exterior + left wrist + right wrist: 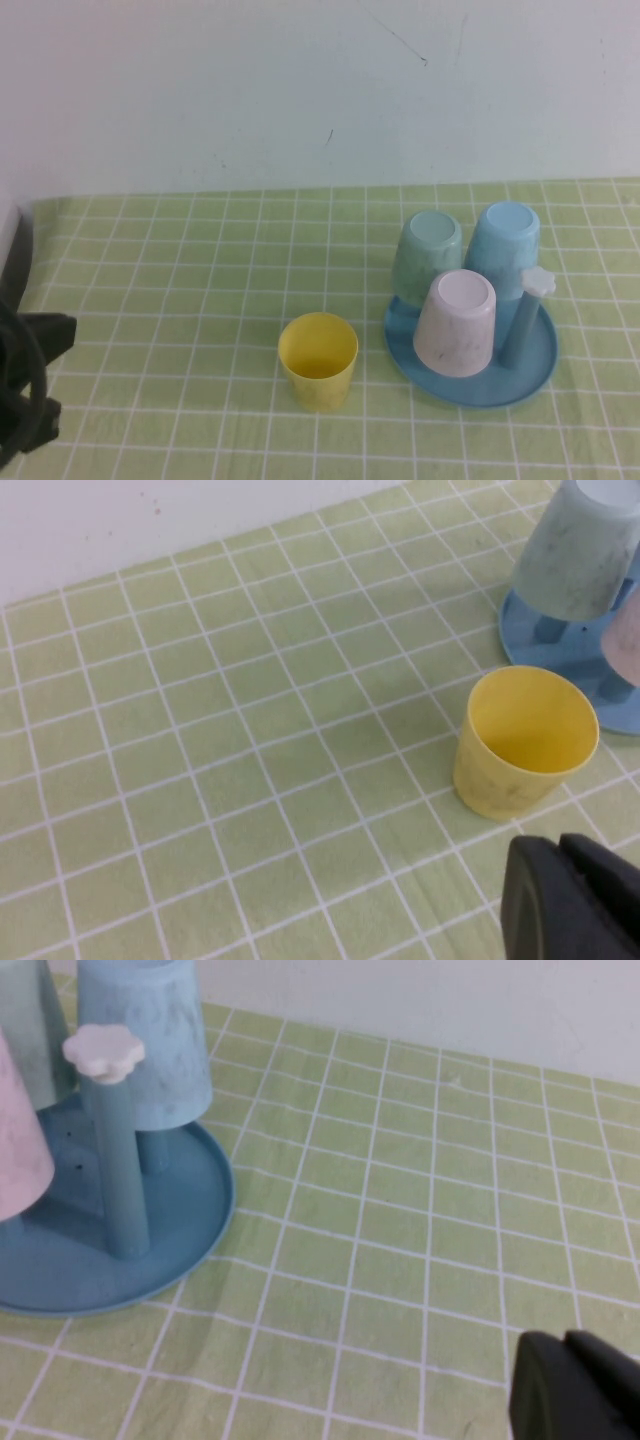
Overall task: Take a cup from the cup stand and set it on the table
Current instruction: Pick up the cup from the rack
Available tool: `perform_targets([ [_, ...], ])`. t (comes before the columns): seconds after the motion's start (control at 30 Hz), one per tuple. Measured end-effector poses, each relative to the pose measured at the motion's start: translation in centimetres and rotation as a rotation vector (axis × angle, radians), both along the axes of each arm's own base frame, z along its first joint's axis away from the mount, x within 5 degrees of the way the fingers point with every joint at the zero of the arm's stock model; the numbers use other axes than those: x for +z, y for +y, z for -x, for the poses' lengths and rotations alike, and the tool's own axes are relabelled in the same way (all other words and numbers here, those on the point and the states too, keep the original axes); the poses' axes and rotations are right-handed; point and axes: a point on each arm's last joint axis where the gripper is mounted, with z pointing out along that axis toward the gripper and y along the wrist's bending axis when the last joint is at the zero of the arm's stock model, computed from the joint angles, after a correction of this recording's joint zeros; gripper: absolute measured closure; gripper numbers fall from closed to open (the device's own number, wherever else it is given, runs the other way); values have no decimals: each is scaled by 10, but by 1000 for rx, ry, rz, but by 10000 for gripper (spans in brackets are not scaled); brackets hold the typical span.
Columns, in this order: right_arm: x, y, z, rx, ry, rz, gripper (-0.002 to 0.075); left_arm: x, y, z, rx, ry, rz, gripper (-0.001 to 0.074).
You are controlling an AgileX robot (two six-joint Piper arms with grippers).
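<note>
Four cups are seen on the worktop (180, 300), which is covered by a light green cloth with a white grid. Three of them are hung upside down on the cup stand (530, 375), presumably so that they can drain and be lifted straight up off the posts. One post (525, 325) with a white flower-shaped cap (536, 280) is left bare at the right of the round blue tray.

The pale pink cup (456, 322), the one to be taken, is carried mouth-down on the front post, nearest the robot. Behind it, the mint-green cup (428, 255) and the light blue cup (502, 250) are hung side by side in the same way. Nothing can be held in any of them as they stand.

The yellow cup (318, 360) is set upright on the cloth just left of the tray, apart from it, and is seen to be empty.

The left end effector (575, 900) is clenched on nothing and is held well above the worktop, well to the left of the yellow cup. The right end effector (580, 1390) is likewise clenched on nothing, over bare cloth well to the right of the stand. The lift is judged not yet begun.
</note>
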Motion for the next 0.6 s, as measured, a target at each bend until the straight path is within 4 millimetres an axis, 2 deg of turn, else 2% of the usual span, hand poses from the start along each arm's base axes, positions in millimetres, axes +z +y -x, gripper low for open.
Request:
perform_targets([
  [0.13, 0, 0, 0, 0, 0, 0, 729, 10, -3, -17, -12, 26, 27, 738],
  [0.23, 0, 0, 0, 0, 0, 0, 729, 10, -9, -30, -43, 66, 92, 738],
  [0.4, 0, 0, 0, 0, 0, 0, 729, -4, -24, -48, -117, 149, 105, 738],
  [0.6, 0, 0, 0, 2, 0, 4, 729, -22, -47, -63, -234, 238, 24, 738],
])
